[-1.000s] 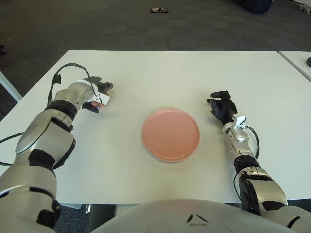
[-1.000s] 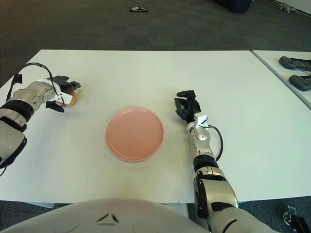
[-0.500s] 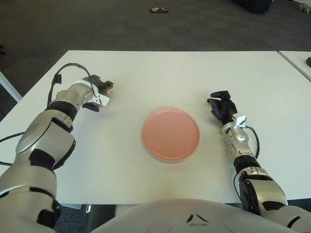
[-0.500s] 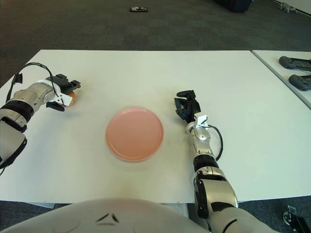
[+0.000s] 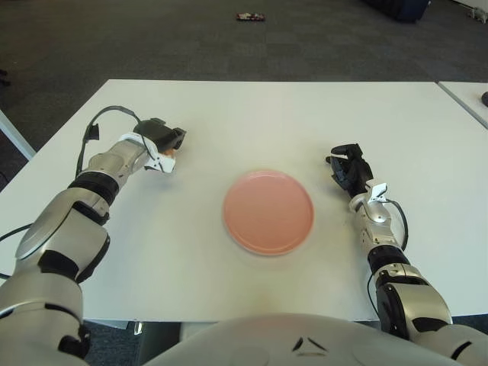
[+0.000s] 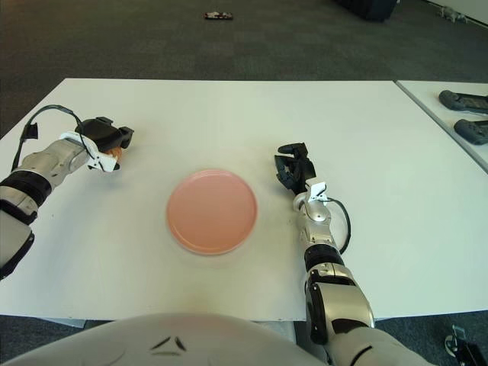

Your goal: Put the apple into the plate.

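A round pink plate [image 5: 268, 211] lies at the middle of the white table [image 5: 252, 114], with nothing in it. My left hand [image 5: 162, 141] is to the plate's far left, its dark fingers curled over the apple [image 5: 169, 152]. Only a small orange-red patch of the apple shows under the hand, close to the tabletop. My right hand [image 5: 347, 164] shows just to the right of the plate, fingers relaxed and holding nothing.
A second white table [image 6: 450, 114] stands to the right and carries two dark controllers [image 6: 465, 99]. A small dark object [image 5: 249, 16] lies on the carpet beyond the table's far edge. A black cable [image 5: 107, 118] loops over my left wrist.
My left hand has shifted a little to the right, toward the plate, with the apple in its grasp. The right hand and the plate have not moved.
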`<state>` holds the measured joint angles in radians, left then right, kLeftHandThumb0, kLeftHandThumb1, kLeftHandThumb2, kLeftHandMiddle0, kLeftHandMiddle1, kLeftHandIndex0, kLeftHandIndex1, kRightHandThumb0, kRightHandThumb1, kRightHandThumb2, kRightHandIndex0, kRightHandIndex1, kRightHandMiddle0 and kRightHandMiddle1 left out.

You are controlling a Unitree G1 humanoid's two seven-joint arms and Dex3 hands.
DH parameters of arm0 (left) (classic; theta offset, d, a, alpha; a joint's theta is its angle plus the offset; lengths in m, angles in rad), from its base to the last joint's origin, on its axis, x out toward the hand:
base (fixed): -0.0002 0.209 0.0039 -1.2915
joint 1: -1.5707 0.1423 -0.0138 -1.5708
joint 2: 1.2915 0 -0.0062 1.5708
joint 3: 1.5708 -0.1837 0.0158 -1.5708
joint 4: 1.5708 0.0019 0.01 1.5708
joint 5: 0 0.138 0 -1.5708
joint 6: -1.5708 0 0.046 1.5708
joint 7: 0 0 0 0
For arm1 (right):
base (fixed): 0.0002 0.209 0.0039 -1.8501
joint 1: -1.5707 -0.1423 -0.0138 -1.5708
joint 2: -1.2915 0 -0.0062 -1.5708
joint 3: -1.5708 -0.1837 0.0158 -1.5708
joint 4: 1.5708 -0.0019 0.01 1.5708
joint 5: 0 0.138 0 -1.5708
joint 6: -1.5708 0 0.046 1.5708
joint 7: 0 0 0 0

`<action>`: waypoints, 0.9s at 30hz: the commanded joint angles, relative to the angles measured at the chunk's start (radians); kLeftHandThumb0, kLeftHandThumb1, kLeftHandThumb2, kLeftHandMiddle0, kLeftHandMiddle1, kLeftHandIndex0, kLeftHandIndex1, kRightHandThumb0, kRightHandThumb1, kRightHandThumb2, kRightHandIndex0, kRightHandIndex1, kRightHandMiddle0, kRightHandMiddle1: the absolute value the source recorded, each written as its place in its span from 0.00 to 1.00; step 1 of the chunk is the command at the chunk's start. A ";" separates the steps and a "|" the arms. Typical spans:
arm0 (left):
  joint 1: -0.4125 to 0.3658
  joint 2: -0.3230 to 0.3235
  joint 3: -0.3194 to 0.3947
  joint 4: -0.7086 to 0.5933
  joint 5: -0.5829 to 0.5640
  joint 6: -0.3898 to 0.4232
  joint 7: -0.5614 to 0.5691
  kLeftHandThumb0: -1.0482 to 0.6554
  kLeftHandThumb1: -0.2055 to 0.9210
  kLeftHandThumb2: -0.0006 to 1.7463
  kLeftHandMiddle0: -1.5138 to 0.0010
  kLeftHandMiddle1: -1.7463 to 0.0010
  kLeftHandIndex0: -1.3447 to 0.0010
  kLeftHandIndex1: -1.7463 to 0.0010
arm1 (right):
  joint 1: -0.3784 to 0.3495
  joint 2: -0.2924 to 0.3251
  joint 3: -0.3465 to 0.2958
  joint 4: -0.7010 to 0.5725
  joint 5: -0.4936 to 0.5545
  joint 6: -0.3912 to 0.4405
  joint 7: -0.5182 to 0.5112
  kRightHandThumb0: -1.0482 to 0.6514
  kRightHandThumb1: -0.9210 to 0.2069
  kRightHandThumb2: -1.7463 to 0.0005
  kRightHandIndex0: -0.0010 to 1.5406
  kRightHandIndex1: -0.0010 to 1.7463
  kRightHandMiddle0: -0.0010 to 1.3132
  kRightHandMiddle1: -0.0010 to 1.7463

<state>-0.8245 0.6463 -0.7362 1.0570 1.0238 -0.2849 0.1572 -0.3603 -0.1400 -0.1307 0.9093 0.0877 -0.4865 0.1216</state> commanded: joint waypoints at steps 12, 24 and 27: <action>0.015 -0.041 0.023 0.116 -0.056 0.025 0.047 0.61 0.35 0.83 0.60 0.00 0.55 0.03 | 0.042 0.000 -0.005 0.057 -0.003 0.059 0.008 0.41 0.00 0.73 0.22 0.71 0.19 0.97; 0.039 -0.022 0.017 0.116 -0.052 -0.028 0.140 0.61 0.30 0.86 0.57 0.00 0.52 0.04 | 0.040 -0.004 -0.009 0.062 -0.002 0.058 0.014 0.41 0.00 0.73 0.22 0.71 0.19 0.97; 0.023 -0.028 -0.010 0.150 -0.023 -0.022 0.183 0.61 0.32 0.86 0.59 0.00 0.54 0.02 | 0.039 -0.004 -0.010 0.063 -0.002 0.058 0.015 0.41 0.00 0.73 0.22 0.71 0.19 0.97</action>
<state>-0.8126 0.6277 -0.7123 1.1626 0.9621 -0.3118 0.3127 -0.3706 -0.1447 -0.1382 0.9239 0.0888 -0.4869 0.1351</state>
